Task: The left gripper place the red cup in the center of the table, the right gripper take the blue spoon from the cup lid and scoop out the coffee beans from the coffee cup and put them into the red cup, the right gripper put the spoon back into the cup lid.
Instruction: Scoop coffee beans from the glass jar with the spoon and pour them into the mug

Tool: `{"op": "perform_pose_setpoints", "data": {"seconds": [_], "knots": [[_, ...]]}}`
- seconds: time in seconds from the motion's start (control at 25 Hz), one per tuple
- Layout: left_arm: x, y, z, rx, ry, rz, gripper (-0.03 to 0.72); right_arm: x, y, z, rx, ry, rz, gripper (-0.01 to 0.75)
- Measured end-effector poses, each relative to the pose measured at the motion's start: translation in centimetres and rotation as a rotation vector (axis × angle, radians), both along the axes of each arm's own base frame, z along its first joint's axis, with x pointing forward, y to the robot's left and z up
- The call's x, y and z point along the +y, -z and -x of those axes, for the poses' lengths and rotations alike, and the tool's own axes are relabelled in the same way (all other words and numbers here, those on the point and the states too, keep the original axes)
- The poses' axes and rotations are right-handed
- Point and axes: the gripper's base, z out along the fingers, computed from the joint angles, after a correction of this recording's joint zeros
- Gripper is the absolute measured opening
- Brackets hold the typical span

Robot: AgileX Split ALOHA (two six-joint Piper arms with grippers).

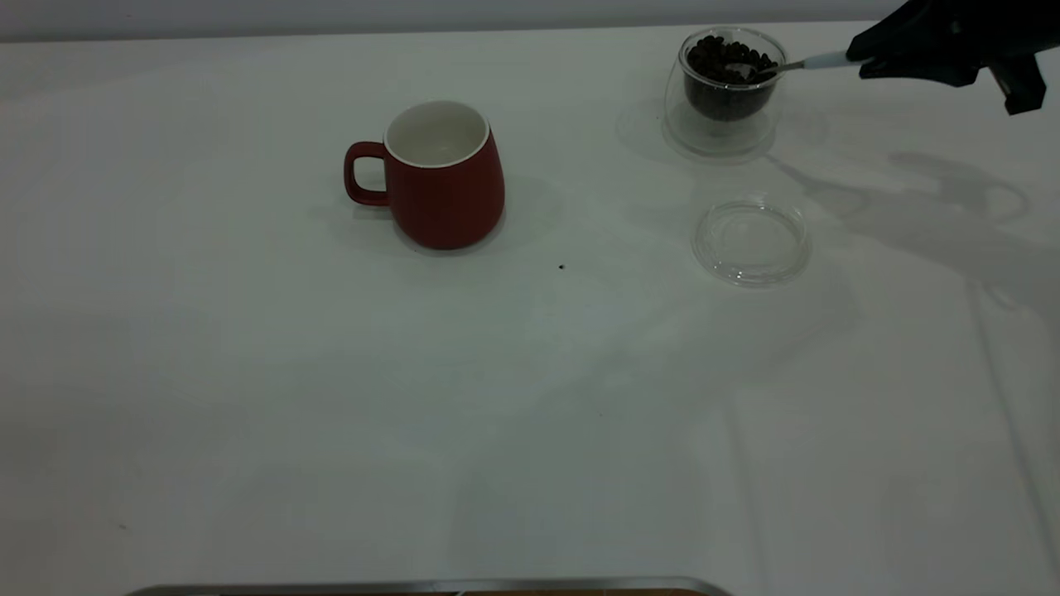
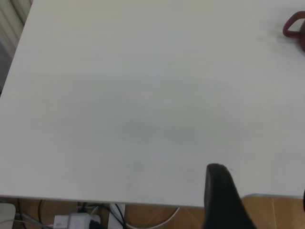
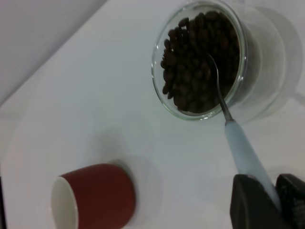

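At the far right of the bench, the right gripper is clenched on the pale blue handle of the blue spoon. The spoon's metal stem crosses the rim of the coffee cup, and its bowl rests among the coffee beans. The coffee cup is clear, double-walled glass with a rounded body and no handle; it stands upright and the dark beans fill its inner wall nearly to the rim. In the right wrist view the stem runs down into the beans, and the black fingers close on the handle end.

The cup lid, a clear shallow disc with a raised rim, lies flat on the bench just in front of the coffee cup, apart from it.

The red cup stands upright near the bench centre, well apart from the coffee cup. It is dark red, wider at the base, white inside, with its loop handle toward the exterior view's left. No beans show inside it.

The left gripper shows only as one black finger at the near bench edge; it is released.
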Motion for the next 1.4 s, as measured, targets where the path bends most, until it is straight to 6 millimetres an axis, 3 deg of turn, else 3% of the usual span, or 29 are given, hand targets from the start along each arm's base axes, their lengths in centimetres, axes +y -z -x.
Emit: {"op": "perform_pose_setpoints", "data": {"seconds": [0.28,1.4], "knots": [[0.0,0.0,0.0,0.000,0.000,0.000,0.466,-1.4,-0.7,0.1,-0.024,0.024,-0.104,0.105],[0.0,0.0,0.0,0.000,-0.002,0.002,0.466,-1.5,-1.0,0.4,-0.033,-0.009,-0.221,0.105]]}}
